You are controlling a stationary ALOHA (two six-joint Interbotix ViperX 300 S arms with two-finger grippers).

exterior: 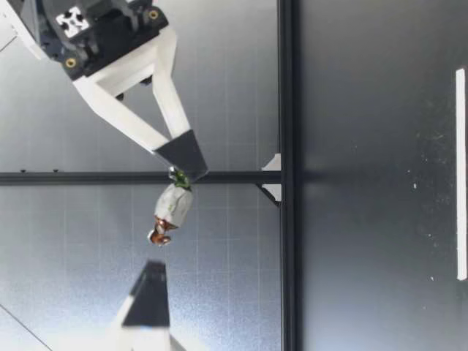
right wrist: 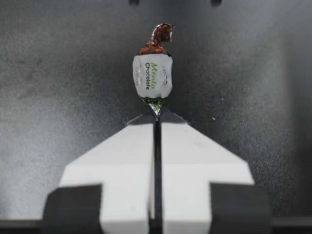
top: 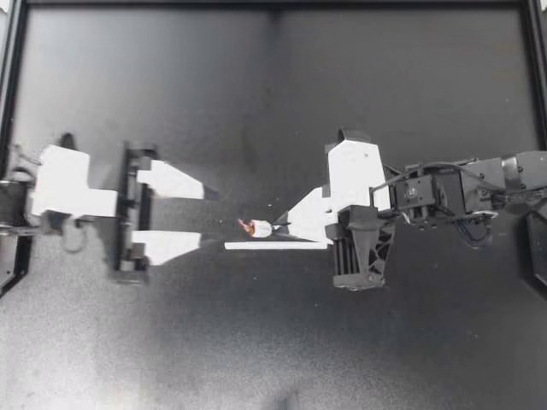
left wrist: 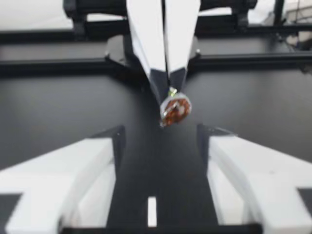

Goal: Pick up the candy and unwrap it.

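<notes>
My left gripper, white two-fingered with black tips, sits at the middle left of the top view. Its fingers are spread wide and point toward the right. My right gripper reaches in from the right edge on its black jointed arm. Its fingertips are pinched together on the twisted end of a small white-wrapped candy, held clear of the table.
</notes>
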